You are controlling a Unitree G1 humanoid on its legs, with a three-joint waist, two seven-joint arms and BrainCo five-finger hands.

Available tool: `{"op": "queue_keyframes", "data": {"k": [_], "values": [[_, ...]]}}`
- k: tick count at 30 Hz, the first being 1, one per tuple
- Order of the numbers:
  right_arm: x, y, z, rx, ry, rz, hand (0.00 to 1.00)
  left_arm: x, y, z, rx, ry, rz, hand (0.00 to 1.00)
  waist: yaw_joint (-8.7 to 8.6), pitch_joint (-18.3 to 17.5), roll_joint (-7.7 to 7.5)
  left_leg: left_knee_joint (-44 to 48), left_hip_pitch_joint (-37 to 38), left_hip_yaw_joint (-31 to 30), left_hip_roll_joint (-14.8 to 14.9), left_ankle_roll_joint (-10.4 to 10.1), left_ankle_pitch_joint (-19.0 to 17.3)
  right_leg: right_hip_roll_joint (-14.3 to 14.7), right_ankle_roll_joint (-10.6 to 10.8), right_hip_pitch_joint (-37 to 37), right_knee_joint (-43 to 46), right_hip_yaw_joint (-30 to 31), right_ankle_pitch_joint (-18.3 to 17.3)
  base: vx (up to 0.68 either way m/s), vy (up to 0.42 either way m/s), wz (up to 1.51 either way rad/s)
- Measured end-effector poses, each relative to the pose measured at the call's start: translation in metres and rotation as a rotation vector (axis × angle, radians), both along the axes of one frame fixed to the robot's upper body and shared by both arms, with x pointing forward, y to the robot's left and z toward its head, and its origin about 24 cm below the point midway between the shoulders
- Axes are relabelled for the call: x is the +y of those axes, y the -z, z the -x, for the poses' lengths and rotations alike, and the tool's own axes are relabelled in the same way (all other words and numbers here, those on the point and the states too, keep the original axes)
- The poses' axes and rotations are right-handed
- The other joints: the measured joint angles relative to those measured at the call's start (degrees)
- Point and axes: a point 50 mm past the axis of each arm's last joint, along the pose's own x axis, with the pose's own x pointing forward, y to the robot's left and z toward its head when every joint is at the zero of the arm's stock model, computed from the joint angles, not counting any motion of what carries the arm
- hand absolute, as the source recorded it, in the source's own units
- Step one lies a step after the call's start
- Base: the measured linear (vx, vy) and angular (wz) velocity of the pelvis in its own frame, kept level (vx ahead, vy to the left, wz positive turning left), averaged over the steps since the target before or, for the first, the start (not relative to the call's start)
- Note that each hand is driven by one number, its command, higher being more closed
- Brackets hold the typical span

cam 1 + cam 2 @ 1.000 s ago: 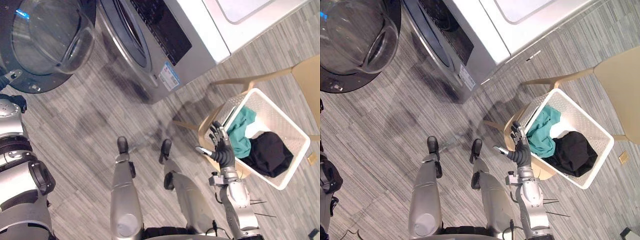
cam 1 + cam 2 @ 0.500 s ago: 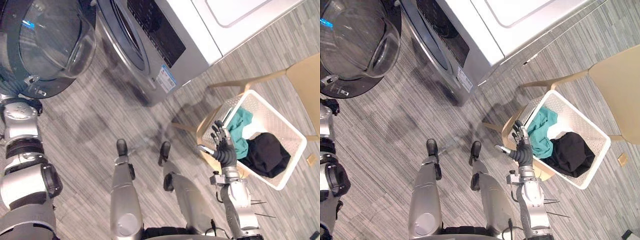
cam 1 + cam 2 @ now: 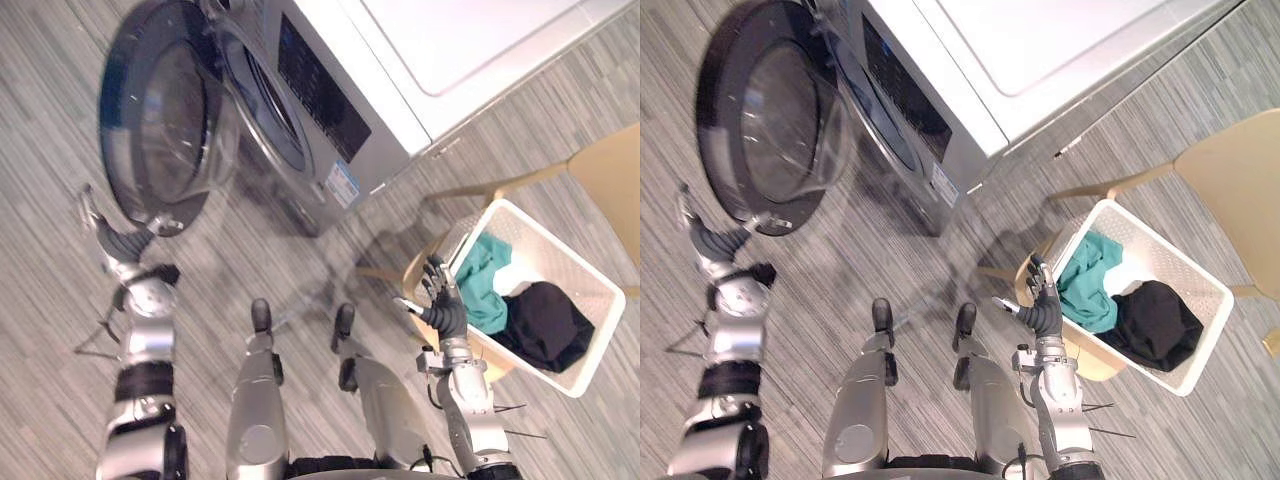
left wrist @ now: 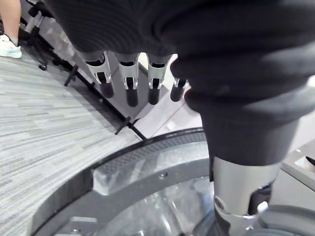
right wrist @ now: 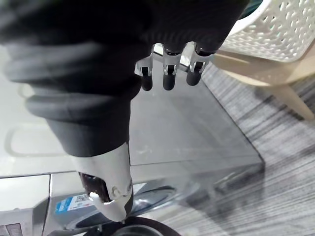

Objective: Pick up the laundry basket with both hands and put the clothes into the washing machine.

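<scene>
Left eye view: the right hand [image 3: 445, 310] is seen with fingers straight and spread, nothing held, just beside the near rim of the laundry basket [image 3: 565, 250]; whether it touches the rim cannot be told. The basket is perched on a beige chair [image 3: 610, 170], with a teal garment [image 3: 485, 280] and a black garment [image 3: 545, 325] piled inside. The left hand [image 3: 112, 238] is well apart from it, fingers [image 4: 129, 86] likewise straight and empty, held close to the lower edge of the open door [image 3: 160, 130] of the washing machine [image 3: 370, 150]. If a lift were attempted from one side alone, the basket would probably be tipped off the chair and the clothes spilled onto the floor. The door could also be knocked by the left hand and swung partly shut, so that the drum opening would be blocked when the basket is brought across.
</scene>
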Motion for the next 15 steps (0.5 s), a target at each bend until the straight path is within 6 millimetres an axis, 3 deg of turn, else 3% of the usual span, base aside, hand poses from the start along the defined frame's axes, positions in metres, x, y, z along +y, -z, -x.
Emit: {"op": "queue_keyframes", "data": {"k": [4,9,13,15], "values": [[0.003,0.011,0.003,0.05,-0.018,0.015,0.0,-0.045,-0.019,0.008,-0.139,0.147,-0.067,0.0,-0.11,-1.0,1.09,-0.6,0.8,-0.5,-1.2,0.2,0.2,-1.1,0.4,1.0,0.1,-0.3,-0.3,0.05,0.048,0.12],[0.006,0.013,-0.003,0.058,-0.033,0.019,0.0,-0.097,-0.008,0.0,-0.115,0.423,-0.038,0.0,-1.78,-2.0,1.17,-2.2,1.2,-0.7,-2.0,0.9,0.6,-2.1,1.0,0.9,-0.2,-0.3,-0.1,0.0,0.036,0.04],[0.009,0.008,-0.013,0.048,-0.055,0.027,0.0,-0.109,0.008,-0.019,-0.002,0.516,0.015,0.0,-3.08,-2.0,1.17,-2.4,1.0,-0.3,-2.4,0.9,0.7,-2.5,1.5,0.6,-0.8,0.0,0.5,0.0,0.029,-0.05],[0.01,0.002,-0.02,0.028,-0.059,0.034,0.0,-0.108,0.013,-0.04,0.07,0.531,0.018,0.0,-3.14,-2.1,1.13,-2.3,-0.2,0.8,-2.4,1.6,1.2,-2.5,1.5,-0.9,-1.4,0.9,1.7,0.0,0.02,-0.18]]}}
